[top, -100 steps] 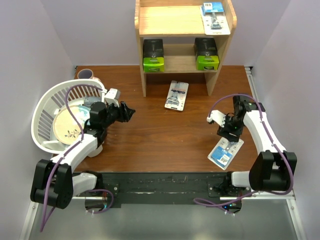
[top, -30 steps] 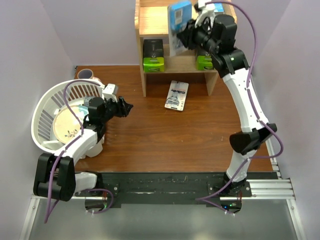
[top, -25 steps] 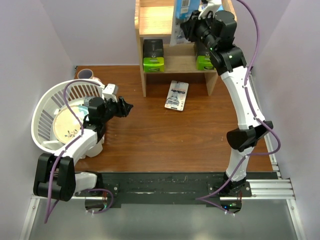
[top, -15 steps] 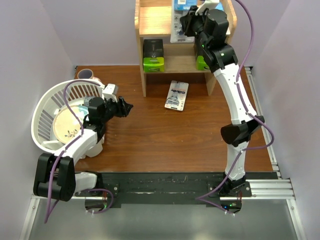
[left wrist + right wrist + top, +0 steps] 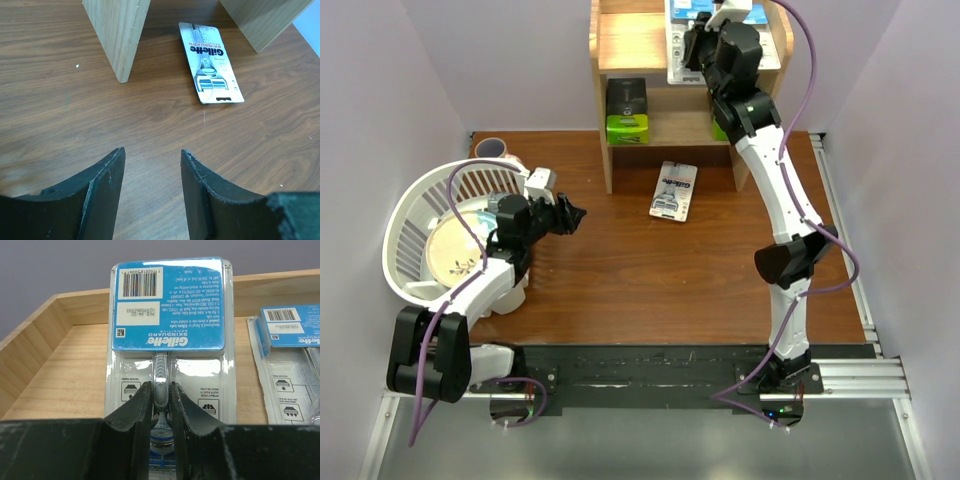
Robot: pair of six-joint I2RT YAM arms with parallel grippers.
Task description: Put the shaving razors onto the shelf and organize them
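My right gripper [image 5: 692, 40] [image 5: 161, 387] is shut on the razor bulge of a white-and-blue blister card [image 5: 167, 310], held over the top tier of the wooden shelf [image 5: 630, 40] [image 5: 65, 375]. A second blister card [image 5: 292, 365] lies on that tier to its right. Two black boxes with lime-green ends stand on the lower tier, one on the left [image 5: 627, 110] and one on the right [image 5: 725, 125], partly behind my arm. A third blister card [image 5: 673, 190] [image 5: 211, 62] lies flat on the table before the shelf. My left gripper [image 5: 575, 215] [image 5: 152, 155] is open and empty, low over the table.
A white plastic basket [image 5: 410, 215] holding a plate [image 5: 455, 255] stands at the left, with a cup [image 5: 490, 148] behind it. The shelf's left side panel [image 5: 117, 30] stands ahead of my left gripper. Walls close in both sides.
My right arm has lifted a blister card from the table's front right up to the shelf's top tier and swung it left over the tier. The left arm has barely moved.
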